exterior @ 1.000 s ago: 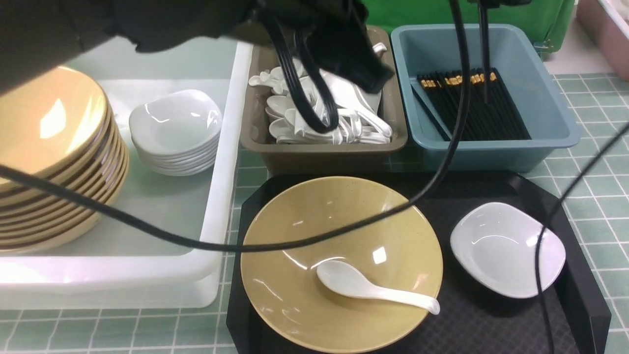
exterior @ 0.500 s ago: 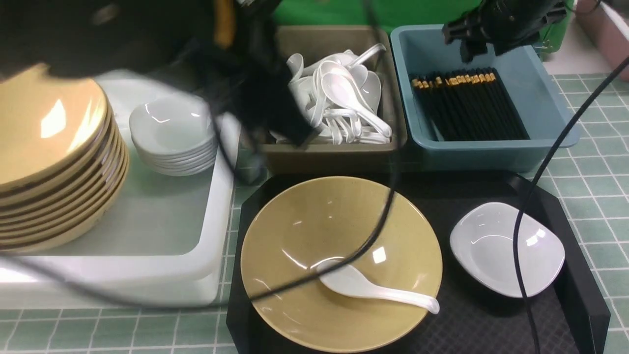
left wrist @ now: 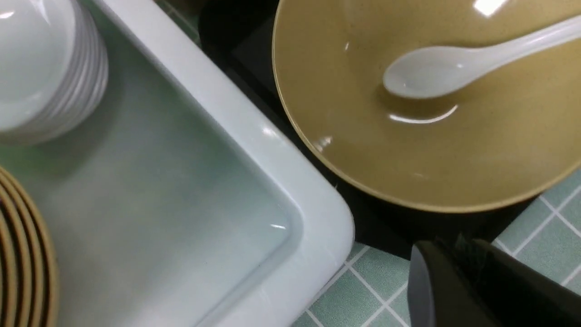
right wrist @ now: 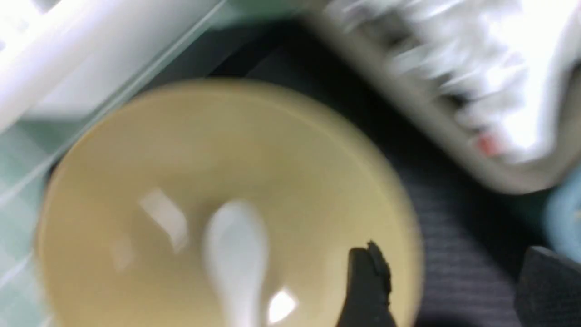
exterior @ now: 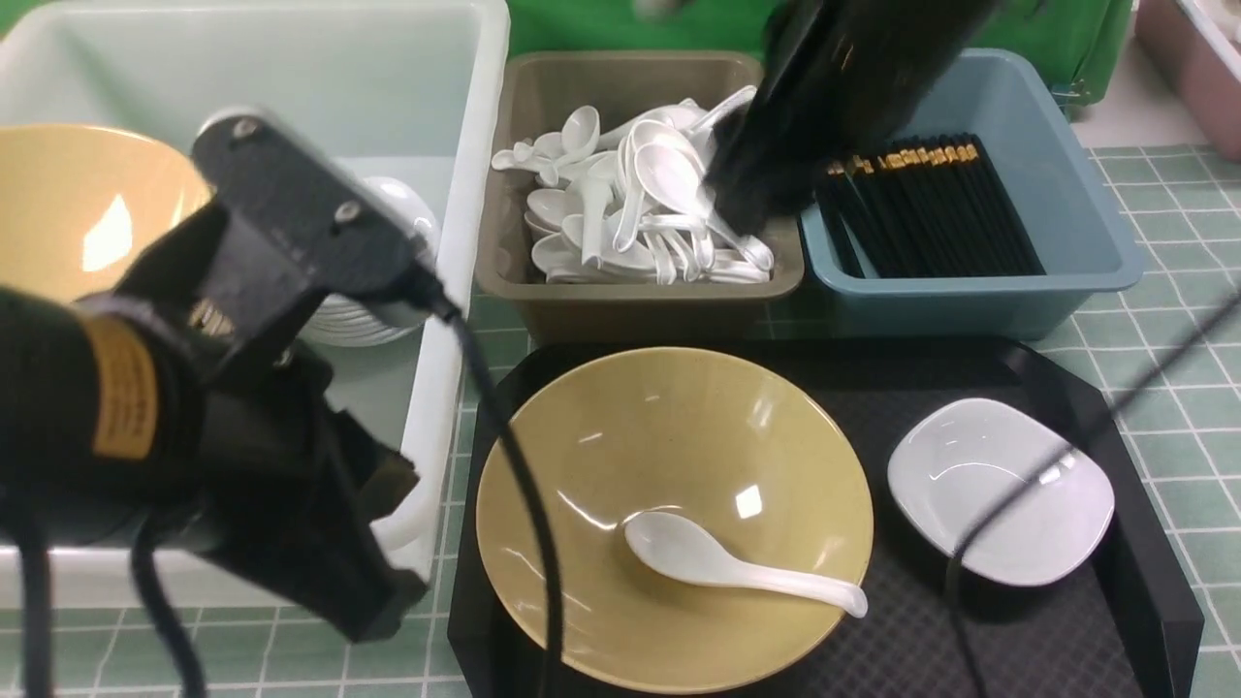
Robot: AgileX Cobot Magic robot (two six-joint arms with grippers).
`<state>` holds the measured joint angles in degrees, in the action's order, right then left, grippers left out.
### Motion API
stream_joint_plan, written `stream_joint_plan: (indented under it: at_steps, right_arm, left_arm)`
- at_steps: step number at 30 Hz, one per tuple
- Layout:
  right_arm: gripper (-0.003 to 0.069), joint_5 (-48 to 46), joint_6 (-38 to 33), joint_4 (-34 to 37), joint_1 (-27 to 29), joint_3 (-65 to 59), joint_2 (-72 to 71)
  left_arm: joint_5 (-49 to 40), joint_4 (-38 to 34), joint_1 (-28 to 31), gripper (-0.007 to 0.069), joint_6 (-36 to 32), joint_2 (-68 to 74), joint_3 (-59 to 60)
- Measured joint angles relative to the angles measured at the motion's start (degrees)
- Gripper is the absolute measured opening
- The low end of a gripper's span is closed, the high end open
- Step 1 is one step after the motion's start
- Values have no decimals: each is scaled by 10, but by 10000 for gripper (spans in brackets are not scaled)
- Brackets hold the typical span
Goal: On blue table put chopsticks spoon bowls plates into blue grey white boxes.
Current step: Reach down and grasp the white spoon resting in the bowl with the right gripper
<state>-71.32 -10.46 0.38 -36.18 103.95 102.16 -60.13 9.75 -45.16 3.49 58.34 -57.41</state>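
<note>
- Where it lies scoop-up inside the yellow bowl point(exterior: 679, 427), the spoon point(exterior: 717, 567) has its long axis running from 10 to 4 o'clock in the front view. Its scoop points toward 10, and its handle end reaches the bowl's rim at 4.
- The bowl sits on the black tray point(exterior: 970, 650), with a white dish point(exterior: 999, 490) at its 3 o'clock.
- The chopsticks point(exterior: 931, 213) lie in the blue box point(exterior: 1086, 242) at the bowl's 1 o'clock, long axes roughly 12 to 6, gold bands toward 12.
- The left gripper point(left wrist: 458, 281) is closed and empty, over the tiles beside the white box point(left wrist: 290, 181).
- The right gripper point(right wrist: 454, 254) has its fingers spread wide with nothing between them, above the bowl's rim; that view is blurred.
</note>
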Motion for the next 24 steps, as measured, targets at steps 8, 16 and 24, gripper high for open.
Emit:
stream_joint_plan:
  at_steps: [8, 16, 24]
  right_arm:
    - [465, 3, -33, 0, -80, -178, -2]
    - [465, 12, -35, -4, -80, -202, 48]
    - [372, 22, -52, -4, -80, -202, 97]
  left_arm:
    - [28, -4, 0, 1, 2, -8, 30]
    - [76, -8, 0, 1, -5, -8, 33]
    - [136, -7, 0, 1, -6, 13, 36]
